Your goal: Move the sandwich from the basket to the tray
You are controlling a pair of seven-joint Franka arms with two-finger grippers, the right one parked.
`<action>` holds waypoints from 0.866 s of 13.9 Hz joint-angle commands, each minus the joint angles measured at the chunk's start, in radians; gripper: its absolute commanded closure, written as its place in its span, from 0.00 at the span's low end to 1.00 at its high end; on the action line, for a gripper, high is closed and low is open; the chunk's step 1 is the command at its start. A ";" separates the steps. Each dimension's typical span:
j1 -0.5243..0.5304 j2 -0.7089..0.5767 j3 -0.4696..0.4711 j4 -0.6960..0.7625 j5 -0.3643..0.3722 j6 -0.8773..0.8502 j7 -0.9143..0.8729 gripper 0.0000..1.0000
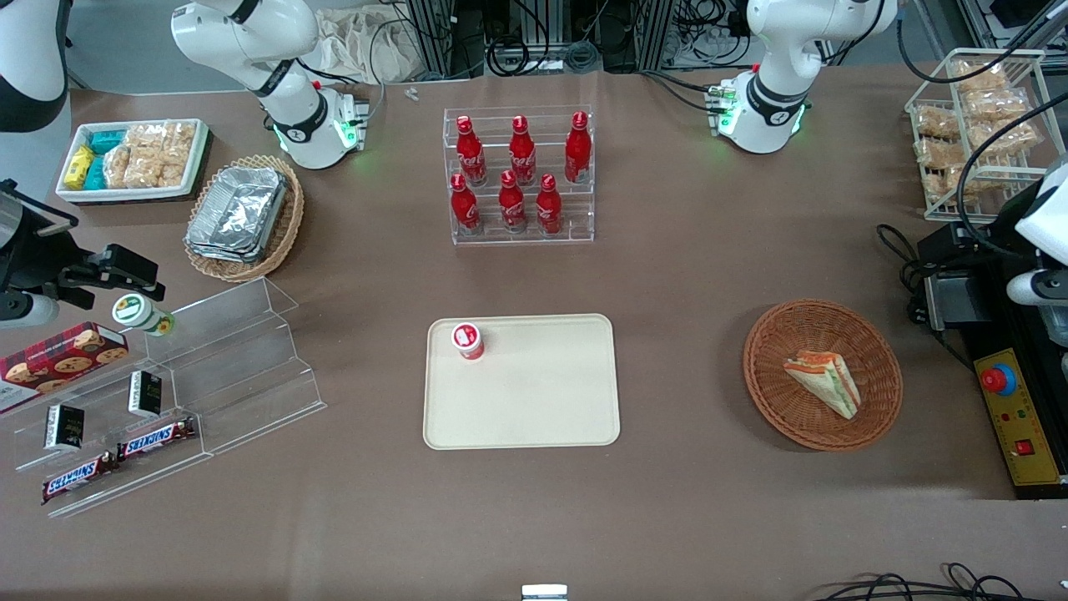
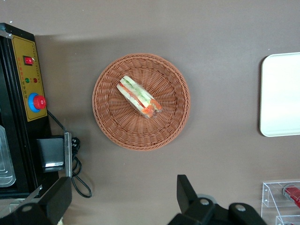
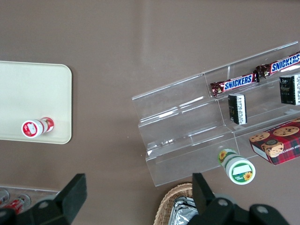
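Observation:
The sandwich, a pale wedge with orange, red and green filling, lies in the round reddish-brown basket toward the working arm's end of the table. The cream tray lies flat mid-table, about a basket's width from the basket. My gripper hangs high above the bare table beside the basket, apart from it. Its fingers stand wide open with nothing between them.
A small red-capped bottle stands on one corner of the tray. A black and yellow control box with cables sits close beside the basket. A rack of red bottles stands farther from the front camera than the tray.

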 commanded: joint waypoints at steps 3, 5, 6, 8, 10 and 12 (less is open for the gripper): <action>-0.010 -0.014 0.008 -0.078 0.000 0.032 0.000 0.00; -0.010 -0.036 0.008 -0.152 -0.001 0.058 -0.007 0.00; -0.010 -0.043 0.008 -0.189 -0.001 0.087 -0.013 0.00; -0.010 -0.054 0.008 -0.270 -0.007 0.155 -0.022 0.00; -0.002 -0.054 0.011 -0.337 -0.042 0.207 -0.053 0.00; 0.012 -0.079 0.011 -0.445 -0.053 0.325 -0.061 0.00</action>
